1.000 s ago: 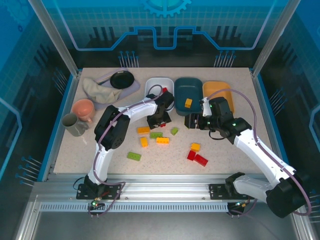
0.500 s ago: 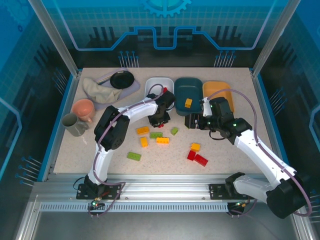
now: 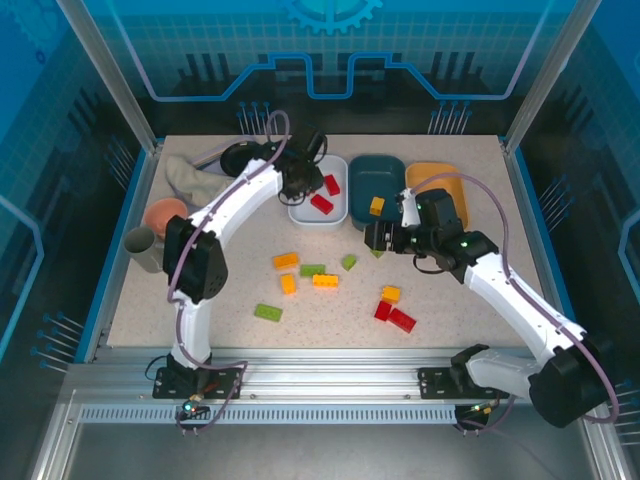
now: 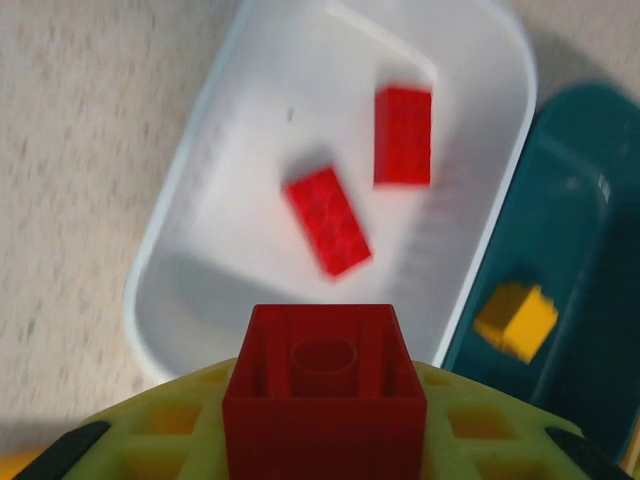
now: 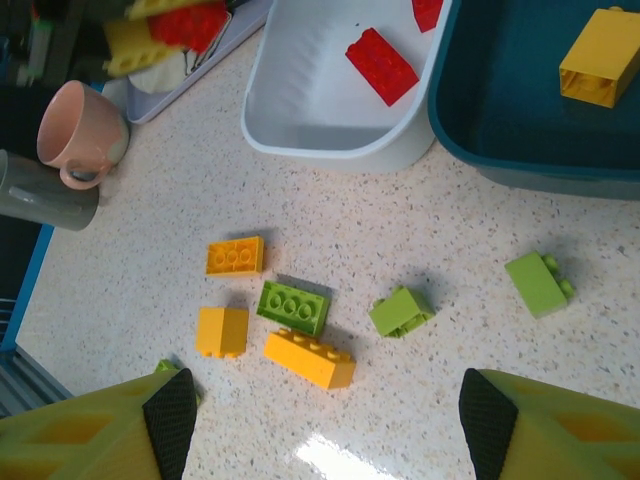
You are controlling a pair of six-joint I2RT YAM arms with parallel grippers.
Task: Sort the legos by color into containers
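Speckled surface (image 3: 330, 325) nearest me carries the loose legos (image 5: 293, 306). They lie so close that my right claw (image 5: 325, 420), hanging above them spread wide and empty, could nudge or grab two colors together. Farther off, my left claw (image 4: 322, 425) pinches a red brick (image 4: 324, 385) over the white tray (image 4: 230, 265), at its left side; dropped here, it may bounce out.

On the worktop (image 3: 450, 330), far side, the left tray (image 3: 305, 213) holds two bricks (image 3: 321, 204), the middle tray (image 3: 372, 180) one brick (image 3: 376, 206); loose bricks (image 3: 312, 270) lie nearer.
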